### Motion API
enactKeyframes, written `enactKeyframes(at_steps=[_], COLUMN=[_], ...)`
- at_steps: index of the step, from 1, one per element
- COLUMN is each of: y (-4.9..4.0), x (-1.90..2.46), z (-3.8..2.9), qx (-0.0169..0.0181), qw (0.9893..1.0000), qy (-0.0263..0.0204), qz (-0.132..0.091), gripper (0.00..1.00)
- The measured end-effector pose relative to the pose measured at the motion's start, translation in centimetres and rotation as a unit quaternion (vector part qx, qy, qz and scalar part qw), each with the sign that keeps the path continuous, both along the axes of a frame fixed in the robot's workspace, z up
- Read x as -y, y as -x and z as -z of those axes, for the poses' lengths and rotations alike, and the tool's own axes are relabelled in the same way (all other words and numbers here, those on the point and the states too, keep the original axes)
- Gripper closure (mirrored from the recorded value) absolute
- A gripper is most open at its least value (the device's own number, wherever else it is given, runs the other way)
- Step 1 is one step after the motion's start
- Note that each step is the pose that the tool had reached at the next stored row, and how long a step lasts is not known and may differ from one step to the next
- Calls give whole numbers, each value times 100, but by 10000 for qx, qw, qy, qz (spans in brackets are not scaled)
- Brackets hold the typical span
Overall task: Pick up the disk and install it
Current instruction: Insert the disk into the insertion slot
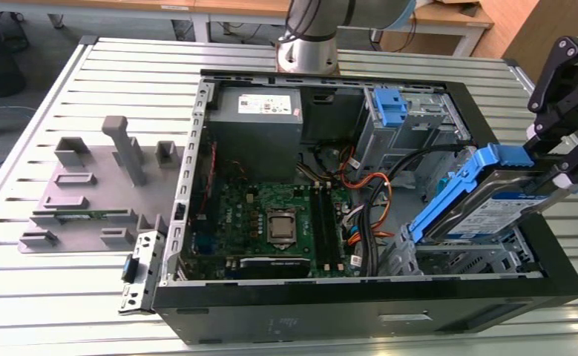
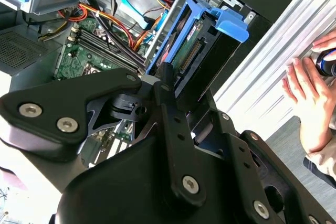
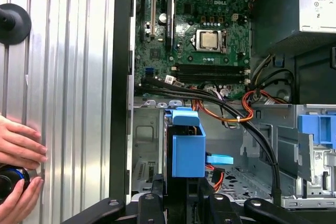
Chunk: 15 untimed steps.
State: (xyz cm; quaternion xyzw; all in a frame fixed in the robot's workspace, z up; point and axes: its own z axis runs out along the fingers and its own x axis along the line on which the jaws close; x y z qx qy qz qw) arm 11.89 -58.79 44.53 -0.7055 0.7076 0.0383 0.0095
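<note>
1. Closest to the lens in the second wrist view is the gripper (image 2: 167, 85). Its black fingers are clamped on the disk (image 2: 181, 51), and the blue carrier bracket juts out ahead of them.
2. I see the disk at the exterior view's right, tilted steeply, high end at the gripper and low end pointing down into the open computer case (image 1: 368, 297).
3. I judge the pick-up done, since the disk hangs clear of the table in my grip.
4. The install is not done. The disk sits over the drive cage (image 1: 467, 259) at the lower right of the exterior view, not level inside it. I cannot tell whether its low end touches the cage.
5. A person's hands (image 3: 18, 148) rest on the slatted table just outside the case wall, around a small dark object.
</note>
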Motion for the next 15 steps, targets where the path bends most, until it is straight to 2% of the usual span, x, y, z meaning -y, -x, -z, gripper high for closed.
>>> enactKeyframes(at_steps=[6,15], y=[0,0], x=[0,0], z=[92,104], qx=[0,0], qw=[10000,10000], qy=[0,-1], qz=[0,0], gripper=[65,65])
